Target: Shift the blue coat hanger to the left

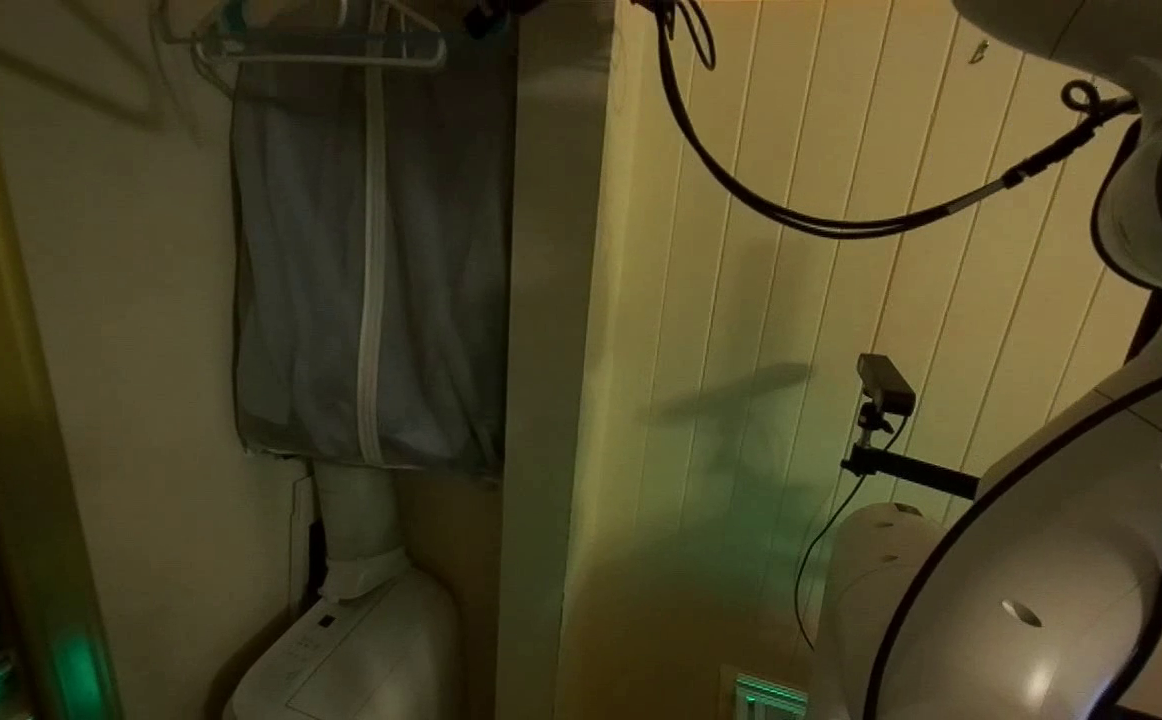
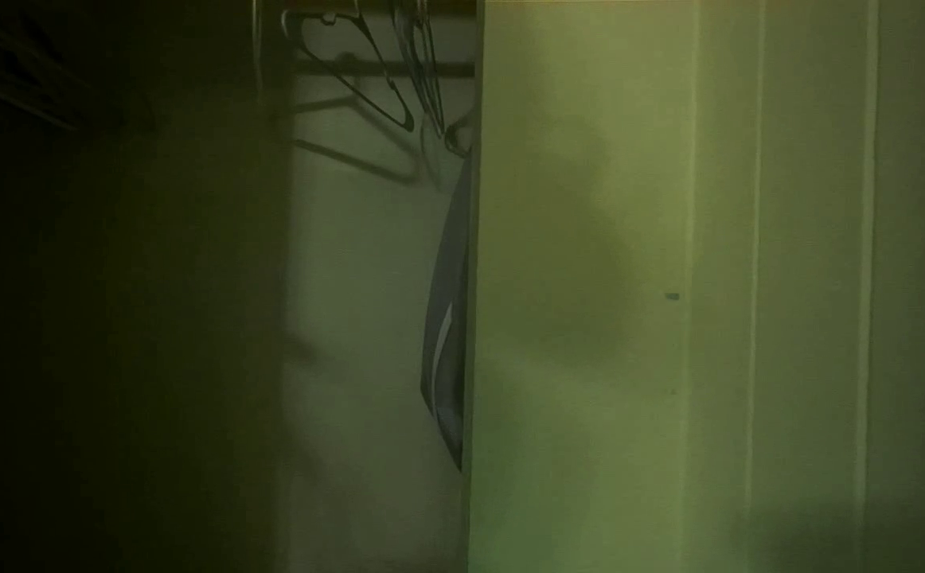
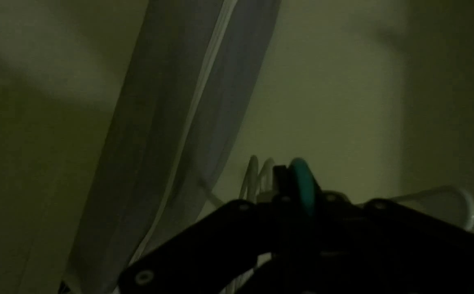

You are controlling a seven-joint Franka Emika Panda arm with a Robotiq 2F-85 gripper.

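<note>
Note pincer, wrist view: apparently closed around blue coat hanger, beside garment bag, presumably to slide without unhooking. In an exterior view, note white hanger in front of garment bag. In an exterior view, note bunched hangers, color indistinct.

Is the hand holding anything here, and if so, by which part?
The blue coat hanger, seemingly by one rounded end, which pokes out of the closed hand.

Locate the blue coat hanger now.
The blue coat hanger is in the gripper, below and right of centre in the wrist view, with pale hangers just left, grey garment bag farther left.
</note>
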